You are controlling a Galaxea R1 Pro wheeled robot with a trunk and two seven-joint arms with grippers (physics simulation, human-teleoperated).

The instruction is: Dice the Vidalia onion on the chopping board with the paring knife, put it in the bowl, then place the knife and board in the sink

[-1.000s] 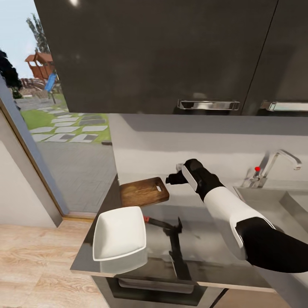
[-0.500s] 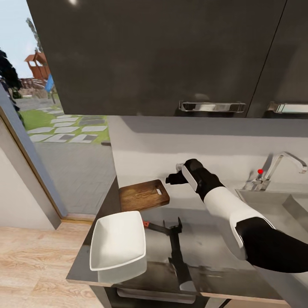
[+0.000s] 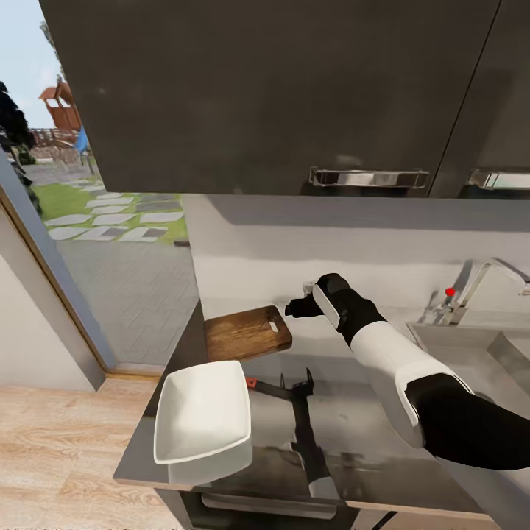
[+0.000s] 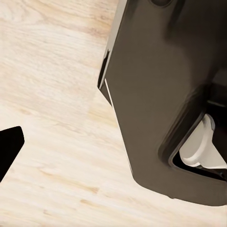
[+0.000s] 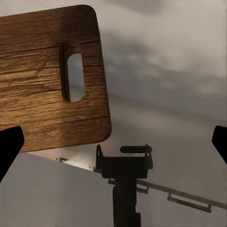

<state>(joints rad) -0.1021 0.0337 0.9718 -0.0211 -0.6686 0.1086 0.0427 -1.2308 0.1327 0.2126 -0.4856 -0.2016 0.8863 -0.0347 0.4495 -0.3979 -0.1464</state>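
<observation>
nothing on the countertop (image 3: 368,427) has moved; only the head camera drifted.
right gripper (image 3: 294,308) hangs spread, empty, just beside the chopping board (image 3: 246,333); paring knife (image 3: 269,387) between board and bowl (image 3: 202,412). left gripper's state: cannot tell. next, probably, fetch the onion from the sink (image 3: 471,342).

We see the brown wooden rectangular chopping board (image 3: 246,333) with its oblong slot lying flat on the long grey brushed-metal countertop (image 3: 361,412) near the wall, the white shallow square-ish bowl (image 3: 202,416) at the counter's front edge, and the grey steel sink (image 3: 471,342) well apart.
</observation>
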